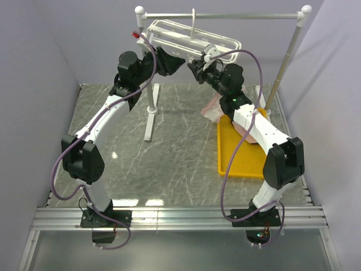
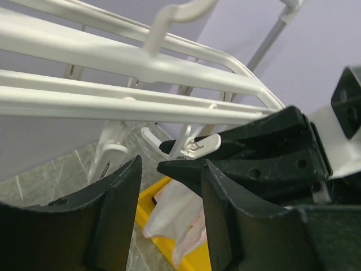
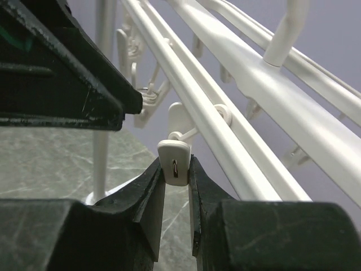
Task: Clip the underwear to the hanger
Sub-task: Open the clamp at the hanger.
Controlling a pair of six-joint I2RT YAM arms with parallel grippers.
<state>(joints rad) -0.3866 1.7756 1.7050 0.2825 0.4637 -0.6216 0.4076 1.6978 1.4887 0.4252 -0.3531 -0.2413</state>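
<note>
The white hanger (image 1: 192, 35) hangs by its hook from the rail at the back. My right gripper (image 3: 176, 169) is shut on one of its small dangling clips (image 3: 176, 161), pinching the clip's sides just under the bars (image 3: 225, 121). My left gripper (image 2: 172, 169) is open and holds nothing, its fingers (image 2: 115, 209) just below the hanger bars (image 2: 113, 104). They face the right gripper's black fingers (image 2: 254, 152) and the pinched clip (image 2: 198, 144). Pale pink underwear (image 2: 172, 212) lies far below over the yellow tray's edge. From above, both grippers (image 1: 181, 61) (image 1: 196, 68) meet under the hanger, and the underwear (image 1: 214, 107) lies behind the right arm.
The yellow tray (image 1: 240, 161) sits at the right of the marble table. The white rail stand (image 1: 225, 15) spans the back, its left post and foot (image 1: 151, 116) mid-table and its right pole (image 1: 282, 62) slanting down. Purple walls close in both sides.
</note>
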